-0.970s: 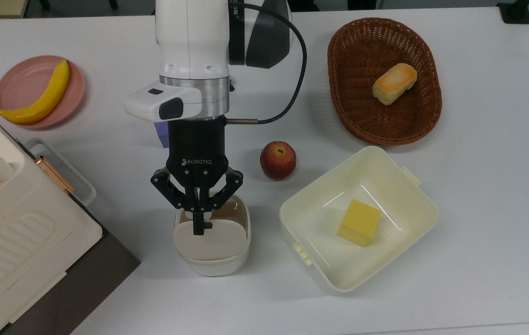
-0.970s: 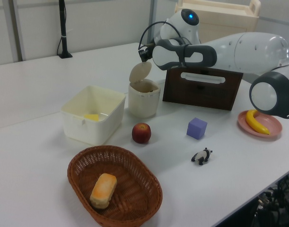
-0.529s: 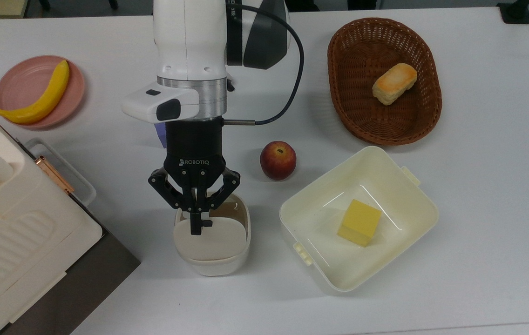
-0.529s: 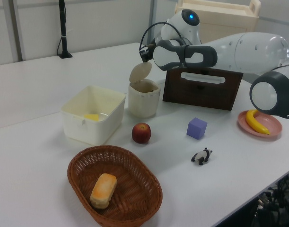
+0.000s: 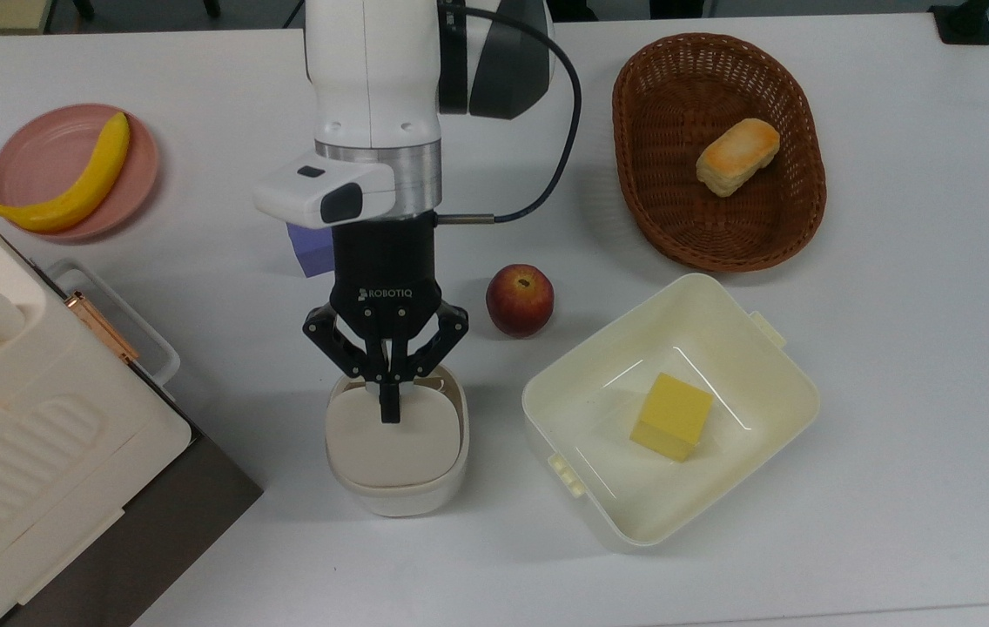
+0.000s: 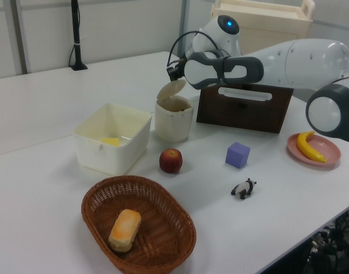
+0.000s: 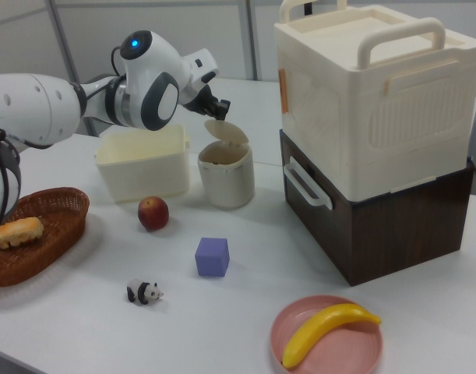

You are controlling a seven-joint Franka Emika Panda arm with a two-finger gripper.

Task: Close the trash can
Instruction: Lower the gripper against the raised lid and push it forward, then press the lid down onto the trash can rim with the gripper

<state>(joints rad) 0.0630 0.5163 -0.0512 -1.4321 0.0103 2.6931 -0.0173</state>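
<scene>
Trash can orientation: the trash can [image 5: 396, 475] stands upright on the white table [image 5: 895, 348]; in the top view its rounded-rectangle mouth runs a little longer up-down the frame than across.
Lid: the lid [image 5: 392, 440] is hinged and half lowered. In the left view it [image 6: 171, 89] slopes up toward the left view's right; in the right view it [image 7: 226, 132] tilts over the rim with a gap under it.
Trash can place: lower centre-left of the top view, centre of the left view [image 6: 173, 119], upper centre of the right view [image 7: 226, 175].
Claw relative to can: the gripper [image 5: 389, 402] sits over the upper edge of the can in the top view, its tips lying on the lid's upper part. In the left view it [image 6: 173, 73] is just above the lid's raised edge.
Claw state: the two black fingers are drawn together into one narrow point, holding nothing; they press against the lid's surface.
Materials: the can is smooth off-white plastic with rounded corners; the lid is a flat, slightly greyer panel.
Neighbours: an apple [image 5: 519, 300] lies just to the upper right of the can in the top view; a cream square tub [image 5: 773, 418] with a yellow block [image 5: 671, 416] inside sits to the right.
Further items: a woven brown basket [image 5: 634, 187] holding a bread roll [image 5: 737, 156] at upper right; a pink plate [image 5: 29, 152] with a banana [image 5: 77, 185] at upper left; a purple cube [image 5: 310, 246] partly under the arm.
Left edge: a ribbed cream box [image 5: 16, 435] on a dark wooden base [image 7: 393, 218].
</scene>
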